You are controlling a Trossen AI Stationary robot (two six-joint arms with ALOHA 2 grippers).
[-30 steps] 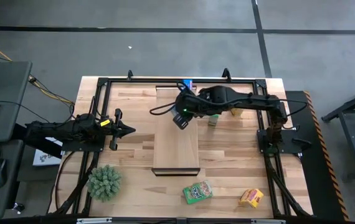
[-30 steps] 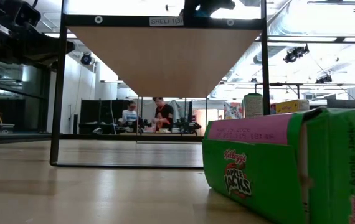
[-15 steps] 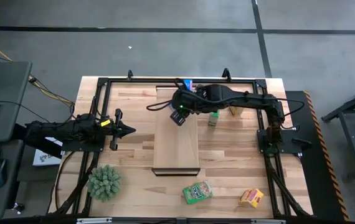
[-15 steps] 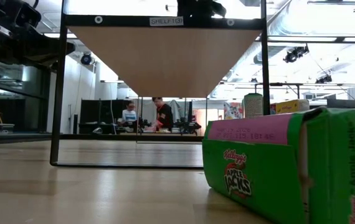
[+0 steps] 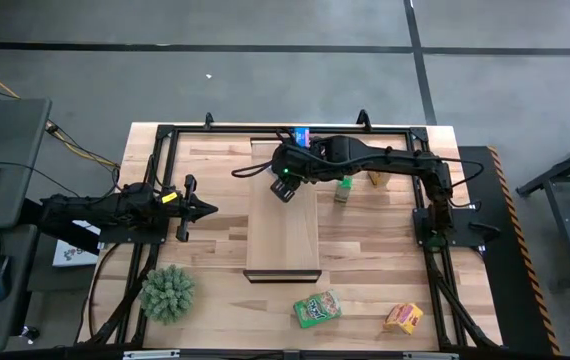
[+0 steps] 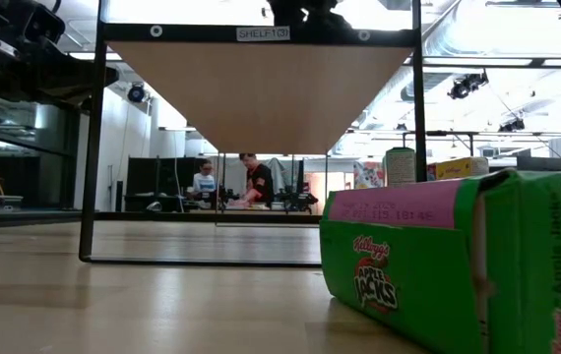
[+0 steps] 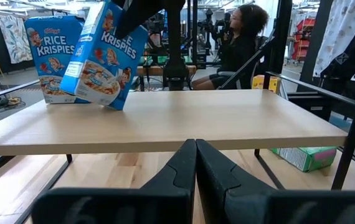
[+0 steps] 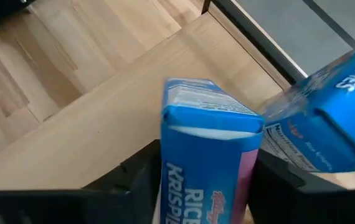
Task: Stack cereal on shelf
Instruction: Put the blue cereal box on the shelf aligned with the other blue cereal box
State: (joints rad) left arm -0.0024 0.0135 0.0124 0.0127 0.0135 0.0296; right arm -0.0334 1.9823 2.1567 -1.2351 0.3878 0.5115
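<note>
At the near edge of the desk (image 5: 215, 225), a green cereal box (image 5: 317, 308) and a yellow-orange cereal box (image 5: 403, 318) lie flat, well apart from the shelf (image 5: 283, 235). The left pincer (image 5: 205, 209) rests level beside the shelf's left side with fingers together. At the shelf's far end, the right arm extends across the desk with the right pincer (image 8: 202, 171) opening around a tilted blue cereal box (image 7: 106, 57), just beside a second, upright blue cereal box (image 7: 52, 56) on the shelf.
</note>
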